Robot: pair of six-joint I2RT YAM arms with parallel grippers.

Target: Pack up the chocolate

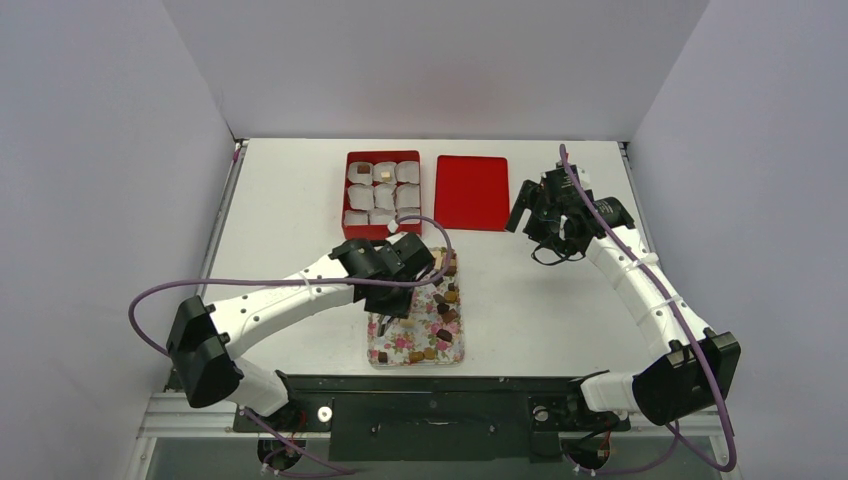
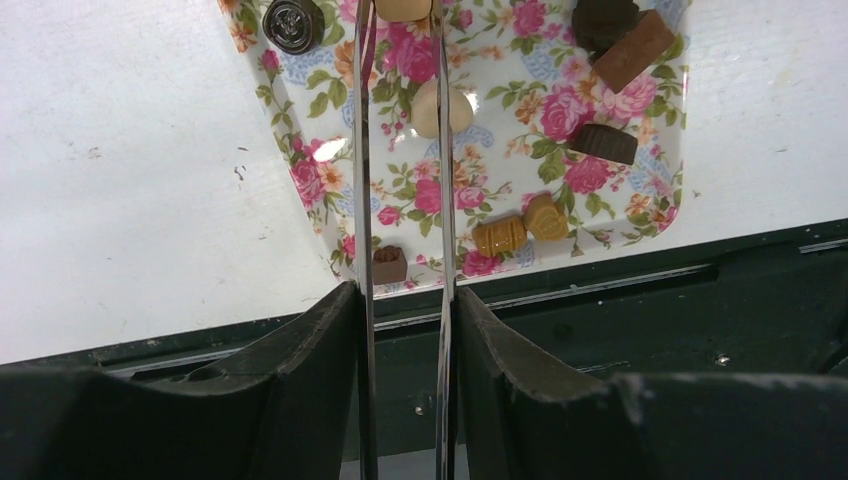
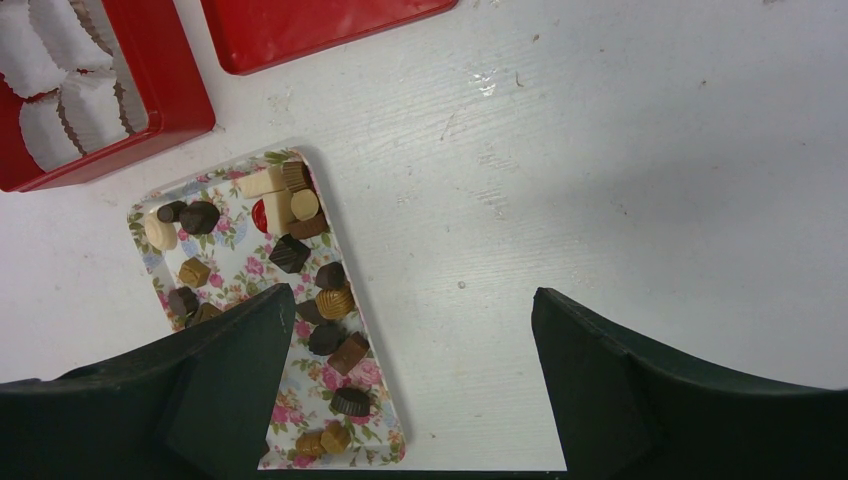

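— White tabletop (image 1: 290, 200). Where's the chocolate (image 2: 498, 236)?
— Scattered across the floral tray (image 2: 500, 130). Over the tray, the left gripper (image 2: 405, 292) pinches metal tweezers (image 2: 362, 200), whose tips flank a tan piece.
— And the right gripper (image 3: 412, 297)?
— Spread wide, empty, off to the tray's right.

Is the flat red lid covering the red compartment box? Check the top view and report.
No, the flat red lid lies beside the open red compartment box, apart from it.

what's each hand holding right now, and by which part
The left hand holds metal tweezers, squeezed across both arms well back from the tips, which straddle a cream chocolate. The right hand is open and empty.
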